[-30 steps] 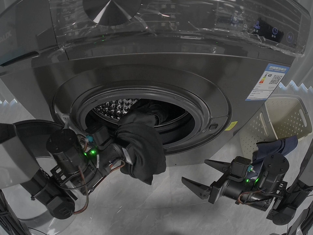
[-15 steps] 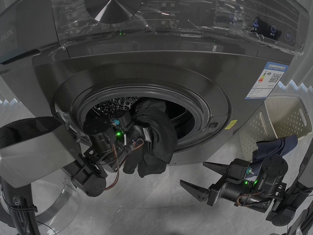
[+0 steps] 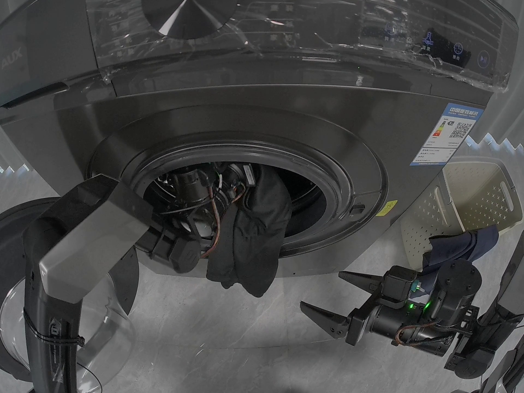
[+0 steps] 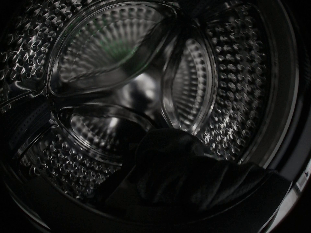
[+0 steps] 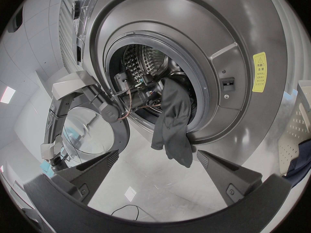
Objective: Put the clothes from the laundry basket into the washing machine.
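A black garment (image 3: 254,230) hangs over the lower rim of the washing machine's round opening (image 3: 327,176), part inside and part dangling toward the floor. It also shows as the black garment (image 5: 173,120) draped from the opening, and as a dark fold (image 4: 175,165) low in the steel drum (image 4: 194,81). My left arm's wrist (image 3: 196,184) is inside the opening, with the gripper end hidden deeper in the drum. My right gripper (image 3: 322,289) is open with nothing in it, low over the floor in front of the machine. A blue garment (image 3: 464,246) hangs over the laundry basket (image 3: 480,192).
The machine's glass door (image 3: 16,301) stands swung open at the left, beside my left arm. The cream basket stands on the floor right of the machine, just behind my right arm. Bare grey floor (image 3: 245,328) lies between the two arms.
My left arm has pushed down and into the drum, carrying the black garment from in front of the opening onto its rim. The right arm has barely moved.
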